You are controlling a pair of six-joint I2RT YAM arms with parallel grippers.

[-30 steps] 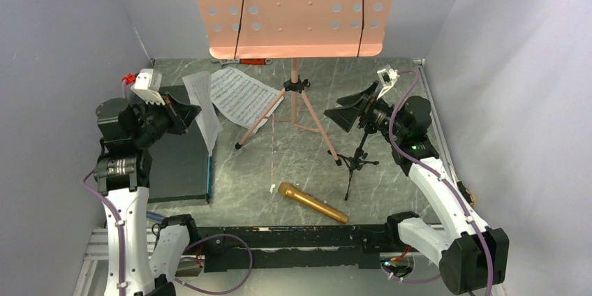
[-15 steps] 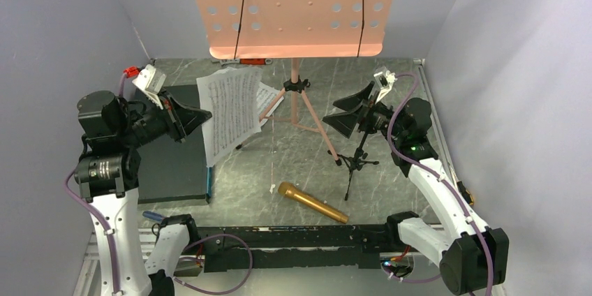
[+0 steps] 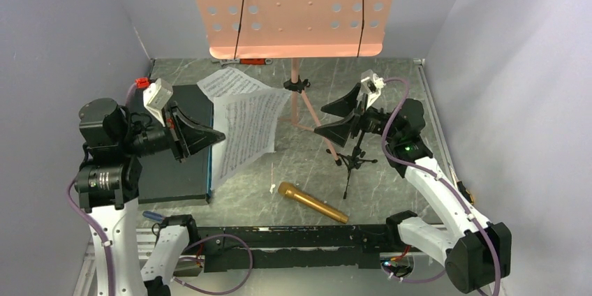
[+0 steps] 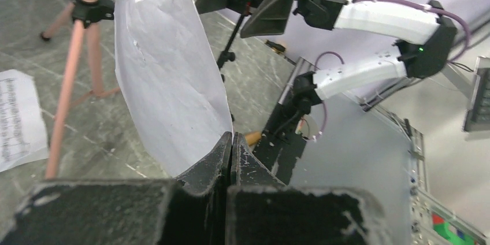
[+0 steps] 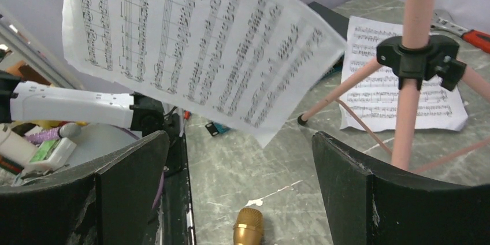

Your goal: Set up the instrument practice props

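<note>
At centre left of the top view, the left gripper (image 3: 220, 137), closed on a sheet-music page (image 3: 248, 132), holds it upright; the ledge of the pink music stand (image 3: 297, 50) lies to the upper right. The right gripper (image 3: 320, 119) is wide open, empty.

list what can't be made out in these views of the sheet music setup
Top external: the pink music stand runs off the top edge.
Top external: the mic stand top is hidden behind the right gripper.
Left wrist: the held sheet shows only its blank back, print facing away.
Right wrist: the gold microphone is cut by the bottom edge, only its head showing.
</note>
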